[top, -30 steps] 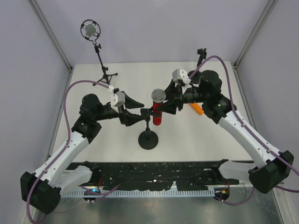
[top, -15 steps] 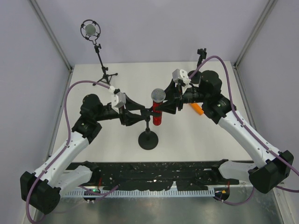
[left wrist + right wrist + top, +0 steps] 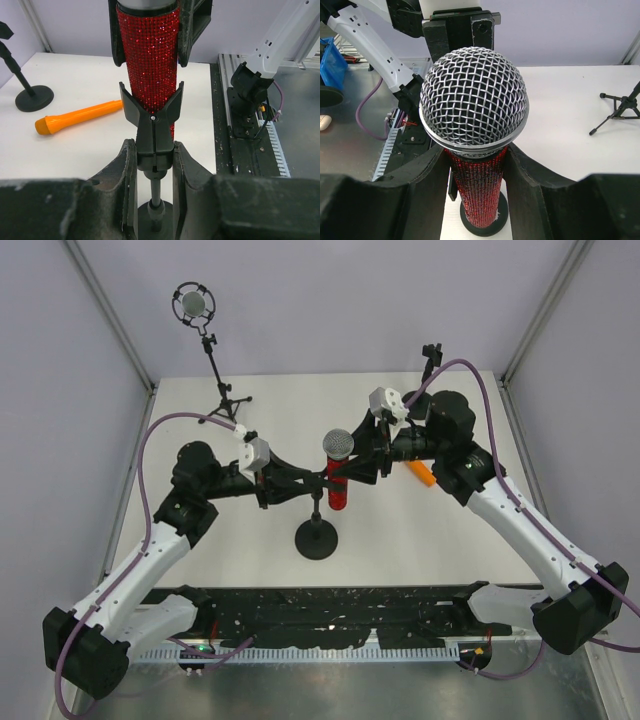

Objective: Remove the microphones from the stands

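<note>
The mic (image 3: 338, 465) stands upright in the stand (image 3: 316, 538) near the middle of the table (image 3: 430, 530), with its mesh head up and its red glittered body below. The right gripper (image 3: 476, 180) is on the mic's right, fingers pressed to both sides of the red body just under the head, grasping it. The left gripper (image 3: 154, 165) is on the mic's left and lower, clenched on the block under the stand's clip (image 3: 152, 112).

Only the left wrist view shows the forked clip cupping the mic's lower end and the whole orange marker (image 3: 77, 116) lying on the table. In the top view the marker is mostly hidden behind the right arm. The right wrist view shows the stand's round base beneath the mic. The top view shows a second mic (image 3: 192, 305) on a tripod at the far left.
</note>
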{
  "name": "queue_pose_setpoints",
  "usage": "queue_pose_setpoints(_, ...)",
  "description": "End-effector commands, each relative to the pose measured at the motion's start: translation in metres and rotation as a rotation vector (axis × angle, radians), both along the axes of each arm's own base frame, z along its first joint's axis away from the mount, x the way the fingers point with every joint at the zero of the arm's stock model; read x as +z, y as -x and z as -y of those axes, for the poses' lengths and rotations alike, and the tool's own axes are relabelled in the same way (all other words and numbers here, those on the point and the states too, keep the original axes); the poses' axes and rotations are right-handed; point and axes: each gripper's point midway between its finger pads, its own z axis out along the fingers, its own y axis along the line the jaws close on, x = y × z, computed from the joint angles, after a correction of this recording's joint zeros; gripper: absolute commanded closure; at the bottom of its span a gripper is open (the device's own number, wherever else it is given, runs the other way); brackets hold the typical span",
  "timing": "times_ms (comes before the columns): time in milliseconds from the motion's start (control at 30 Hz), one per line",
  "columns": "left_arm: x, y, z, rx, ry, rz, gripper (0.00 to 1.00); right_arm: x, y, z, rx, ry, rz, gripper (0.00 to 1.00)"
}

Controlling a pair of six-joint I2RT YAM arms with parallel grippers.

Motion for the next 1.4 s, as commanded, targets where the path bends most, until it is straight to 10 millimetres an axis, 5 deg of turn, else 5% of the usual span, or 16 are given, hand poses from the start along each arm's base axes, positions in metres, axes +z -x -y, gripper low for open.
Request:
queue_pose_setpoints(0, 0.019, -0.001, -0.001, 0.008, 0.026, 0.065, 1.0, 0.022, 0.009, 0.001, 0.021, -0.05, 0.06, 0.67)
queue_pose_setpoints(267, 0.015, -0.006, -0.004, 0.049, 0.023, 0.067, 1.0, 0.036, -0.004, 0.017, -0.073, -0.067, 0.089, 0.69)
queue_pose_setpoints(733, 0.013, -0.004, -0.008, 0.067, 0.033, 0.089, 1.0, 0.053, -0.033, 0.075, -0.371, -0.11, 0.182, 0.75)
queue_pose_setpoints(800, 0.013, -0.004, -0.008, 0.07, 0.035, 0.09, 0.92, 0.055, -0.037, 0.079, -0.404, -0.116, 0.176, 0.76)
queue_pose_setpoints(1000, 0.012, -0.005, -0.008, 0.07, 0.034, 0.089, 0.38, 0.057, -0.045, 0.084, -0.455, -0.108, 0.165, 0.76)
queue_pose_setpoints(1200, 0.014, -0.005, -0.009, 0.08, 0.039, 0.094, 0.01, 0.051, -0.06, 0.091, -0.542, -0.07, 0.135, 0.76)
queue_pose_setpoints(1367, 0.019, -0.005, -0.011, 0.095, 0.046, 0.098, 0.0, 0.045, -0.074, 0.099, -0.618, -0.022, 0.111, 0.76)
